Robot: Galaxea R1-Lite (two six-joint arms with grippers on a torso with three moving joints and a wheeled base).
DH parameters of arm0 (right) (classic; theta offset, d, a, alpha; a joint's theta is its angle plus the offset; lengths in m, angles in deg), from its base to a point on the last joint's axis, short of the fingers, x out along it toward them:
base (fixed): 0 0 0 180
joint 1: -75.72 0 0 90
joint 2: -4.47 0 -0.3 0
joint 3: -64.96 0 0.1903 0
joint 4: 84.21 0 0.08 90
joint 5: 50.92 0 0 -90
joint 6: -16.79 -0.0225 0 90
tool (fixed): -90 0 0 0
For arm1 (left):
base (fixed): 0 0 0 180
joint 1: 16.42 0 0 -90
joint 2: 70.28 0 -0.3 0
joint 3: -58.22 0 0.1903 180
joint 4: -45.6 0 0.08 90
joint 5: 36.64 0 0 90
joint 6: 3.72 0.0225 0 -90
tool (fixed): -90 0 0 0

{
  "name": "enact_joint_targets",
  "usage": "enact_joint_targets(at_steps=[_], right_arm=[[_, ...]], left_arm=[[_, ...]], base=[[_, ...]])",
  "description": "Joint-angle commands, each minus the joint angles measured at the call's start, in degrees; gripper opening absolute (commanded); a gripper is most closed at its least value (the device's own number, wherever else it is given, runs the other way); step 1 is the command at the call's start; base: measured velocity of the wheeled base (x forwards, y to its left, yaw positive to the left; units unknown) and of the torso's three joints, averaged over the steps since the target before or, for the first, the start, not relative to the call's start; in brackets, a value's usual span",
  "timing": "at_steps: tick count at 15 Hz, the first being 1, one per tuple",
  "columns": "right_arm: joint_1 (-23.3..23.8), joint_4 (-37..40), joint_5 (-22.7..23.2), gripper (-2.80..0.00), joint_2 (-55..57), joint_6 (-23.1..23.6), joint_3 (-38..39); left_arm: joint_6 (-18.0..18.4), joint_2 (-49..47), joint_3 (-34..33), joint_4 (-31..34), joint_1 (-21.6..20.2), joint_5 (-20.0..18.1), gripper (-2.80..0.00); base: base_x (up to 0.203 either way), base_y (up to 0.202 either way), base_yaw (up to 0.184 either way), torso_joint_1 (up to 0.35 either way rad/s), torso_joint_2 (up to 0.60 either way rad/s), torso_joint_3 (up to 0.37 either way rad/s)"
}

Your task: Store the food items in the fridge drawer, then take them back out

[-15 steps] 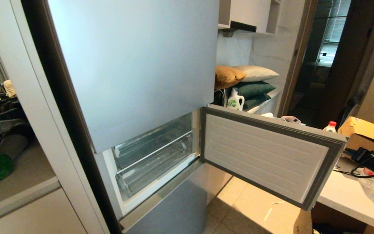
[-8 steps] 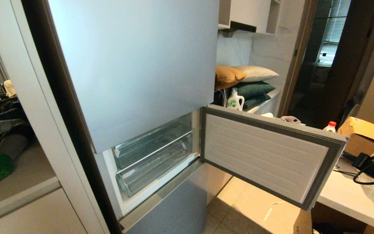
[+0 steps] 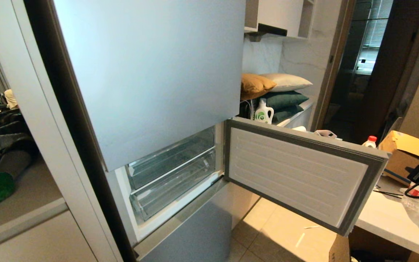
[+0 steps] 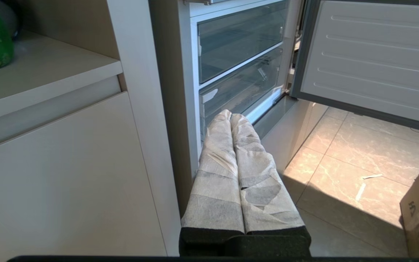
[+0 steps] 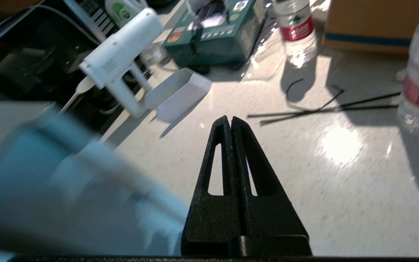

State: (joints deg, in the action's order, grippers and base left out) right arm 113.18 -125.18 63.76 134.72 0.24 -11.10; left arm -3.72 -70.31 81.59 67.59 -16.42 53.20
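Risk: our right gripper, black fingers pressed together, empty over cluttered white table | clear-plastic fridge drawer shut, food unseen | could topple red-labelled water bottle | left gripper parked, closed.

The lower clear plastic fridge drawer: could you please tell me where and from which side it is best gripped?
Probably the front wall's top edge on the lower clear plastic fridge drawer, approached straight from the front. It sits pushed in beneath the upper clear drawer, so only that wall is exposed, and the white-lined fridge door stands open alongside.
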Motion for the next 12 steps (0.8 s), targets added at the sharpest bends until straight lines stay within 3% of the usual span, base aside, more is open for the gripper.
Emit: enact_joint_targets(at_steps=[1, 4, 8, 12], right_arm=[[0.0, -0.4, 0.1, -2.8, 6.0, 0.0, -5.6], [-0.1, -0.4, 1.2, -2.8, 10.0, -0.3, -10.9], [0.0, -0.4, 11.6, -2.8, 9.8, -0.3, -9.8], [-1.0, -0.4, 12.2, -2.8, 9.9, -0.3, -10.5]], left_arm=[[0.0, 0.0, -0.6, 0.0, 0.0, 0.0, -2.8], [0.0, 0.0, -0.6, 0.0, 0.0, 0.0, -2.8], [0.0, 0.0, -0.6, 0.0, 0.0, 0.0, -2.8], [0.0, 0.0, -0.6, 0.0, 0.0, 0.0, -2.8]], base=[[0.0, 0.0, 0.0, 0.0, 0.0, 0.0], [0.0, 0.0, 0.0, 0.0, 0.0, 0.0], [0.0, 0.0, 0.0, 0.0, 0.0, 0.0], [0.0, 0.0, 0.0, 0.0, 0.0, 0.0]])
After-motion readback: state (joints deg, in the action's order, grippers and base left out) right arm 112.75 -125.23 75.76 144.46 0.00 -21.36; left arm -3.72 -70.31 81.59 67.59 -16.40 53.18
